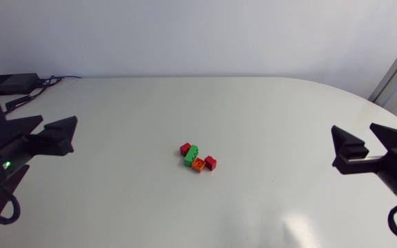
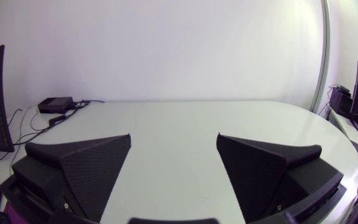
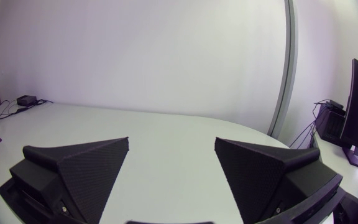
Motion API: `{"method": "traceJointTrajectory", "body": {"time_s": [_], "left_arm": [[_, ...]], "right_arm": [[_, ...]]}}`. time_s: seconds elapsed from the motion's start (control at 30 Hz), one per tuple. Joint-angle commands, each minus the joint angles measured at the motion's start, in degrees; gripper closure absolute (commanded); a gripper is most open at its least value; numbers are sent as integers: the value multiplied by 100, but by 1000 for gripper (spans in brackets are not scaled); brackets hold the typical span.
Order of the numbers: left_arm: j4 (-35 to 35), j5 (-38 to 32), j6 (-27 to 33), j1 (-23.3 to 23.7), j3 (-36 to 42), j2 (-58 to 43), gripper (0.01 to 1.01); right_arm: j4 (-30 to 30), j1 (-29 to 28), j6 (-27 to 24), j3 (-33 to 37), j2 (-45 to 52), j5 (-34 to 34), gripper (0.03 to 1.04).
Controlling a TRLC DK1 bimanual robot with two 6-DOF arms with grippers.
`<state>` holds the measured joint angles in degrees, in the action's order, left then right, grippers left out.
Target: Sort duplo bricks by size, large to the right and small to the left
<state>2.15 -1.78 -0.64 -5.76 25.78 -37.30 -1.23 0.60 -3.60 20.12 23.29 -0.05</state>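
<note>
Several small bricks lie clustered in the middle of the white table in the head view: a red brick, a green brick, an orange brick and another red brick. My left gripper hovers open at the left side, far from the cluster. My right gripper is open at the right side, equally far away. In the wrist views the left gripper and the right gripper hold nothing between their spread fingers, and no brick shows there.
A black box with cables sits at the table's far left corner, also seen ahead of the left gripper as a black box. Bare table surrounds the brick cluster on all sides.
</note>
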Motion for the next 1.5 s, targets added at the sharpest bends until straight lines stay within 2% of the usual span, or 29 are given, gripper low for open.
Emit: {"method": "traceJointTrajectory", "body": {"time_s": [0.0,0.23,0.33,0.4,0.6,0.77,0.93,1.07,1.23,1.37,1.47], "left_arm": [[84,-77,-173,-224,604,-955,72],[1288,-138,-129,-611,2274,-3591,74],[2017,-147,346,-883,3003,-4602,74],[2149,-147,917,-1156,3275,-5042,74],[2518,-147,864,-2070,4102,-6070,75],[2773,-138,618,-2527,4849,-6940,74],[2773,-94,557,-2632,5315,-7520,75],[2773,90,557,-2579,5613,-7757,123],[2773,415,565,-2491,5912,-8127,256],[2922,512,565,-2518,6053,-8294,257],[2984,591,565,-2553,6053,-8381,311]], "right_arm": [[44,107,219,405,607,-21,66],[-158,661,579,1099,1872,-100,66],[-219,792,685,1284,2285,-91,66],[-228,872,729,1354,2479,-91,66],[-325,951,799,1398,2989,-285,66],[-747,1091,403,1486,3243,-372,66],[-1546,951,386,1741,3358,-1489,66],[-1582,907,157,1565,3340,-1981,66],[-1362,907,149,1363,3446,-2007,66],[-1327,898,157,1345,3454,-1963,66],[-1292,898,157,1345,3454,-1937,66]]}}
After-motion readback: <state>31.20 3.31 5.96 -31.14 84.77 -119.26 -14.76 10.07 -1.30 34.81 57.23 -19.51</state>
